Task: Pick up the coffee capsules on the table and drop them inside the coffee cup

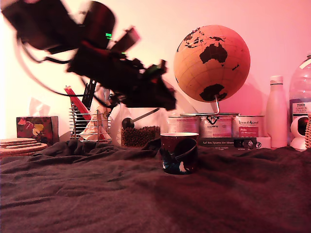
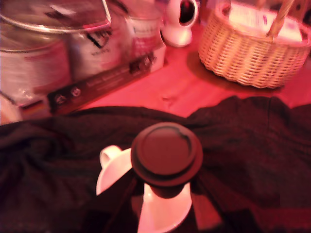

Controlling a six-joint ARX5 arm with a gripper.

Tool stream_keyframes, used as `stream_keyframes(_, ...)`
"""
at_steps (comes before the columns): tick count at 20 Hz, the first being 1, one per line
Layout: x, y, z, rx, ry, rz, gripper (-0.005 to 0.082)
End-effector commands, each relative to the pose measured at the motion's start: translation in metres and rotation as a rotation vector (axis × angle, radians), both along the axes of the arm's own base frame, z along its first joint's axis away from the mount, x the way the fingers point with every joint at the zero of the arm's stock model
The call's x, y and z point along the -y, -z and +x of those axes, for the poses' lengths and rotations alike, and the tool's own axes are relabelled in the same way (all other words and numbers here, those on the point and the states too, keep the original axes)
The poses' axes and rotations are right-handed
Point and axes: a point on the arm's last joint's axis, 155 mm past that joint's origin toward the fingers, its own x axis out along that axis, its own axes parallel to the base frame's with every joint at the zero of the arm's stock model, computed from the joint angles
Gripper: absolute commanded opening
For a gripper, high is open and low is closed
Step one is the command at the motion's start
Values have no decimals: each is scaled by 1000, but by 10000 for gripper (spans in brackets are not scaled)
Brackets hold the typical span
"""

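Observation:
A dark coffee capsule (image 2: 166,153) sits between my black fingers (image 2: 114,170), its flat rim facing the wrist camera. My gripper (image 2: 148,187) is shut on it, above the brown cloth of the table (image 2: 252,145). In the exterior view the arm is blurred, and the gripper (image 1: 164,101) hangs above and a little left of the coffee cup (image 1: 179,153). The cup is dark with a pale rim and pale blotches, and stands upright on the cloth-covered table (image 1: 97,189). The capsule cannot be made out in the exterior view, and the cup's white inside shows in the wrist view.
Behind the cup stand pale tins (image 1: 215,125), a cork globe (image 1: 212,63), a white bottle (image 1: 276,112) and a jar of coffee beans (image 1: 140,136). A utensil rack (image 1: 90,124), a tissue box (image 1: 36,130) and coasters (image 1: 22,145) are at the left. A wicker basket (image 2: 255,53) and a small white camera (image 2: 181,22) lie beyond the cloth.

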Motion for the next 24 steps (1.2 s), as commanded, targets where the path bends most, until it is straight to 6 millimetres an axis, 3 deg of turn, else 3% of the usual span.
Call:
stream_keyframes(1, 6, 16, 4, -32, 8, 31, 163)
stream_keyframes(7, 11, 39, 19, -91, -1, 100, 163)
stream_keyframes(14, 9, 46, 17, -115, -6, 121, 175)
stream_keyframes(16, 8, 49, 14, -126, 0, 135, 287)
stream_keyframes(19, 7, 52, 12, -138, 1, 143, 535)
stream_keyframes(20, 7, 53, 12, -140, 0, 144, 566)
stream_keyframes(22, 7, 52, 12, -139, 0, 143, 558)
stream_keyframes(24, 8, 49, 13, -130, 2, 136, 449)
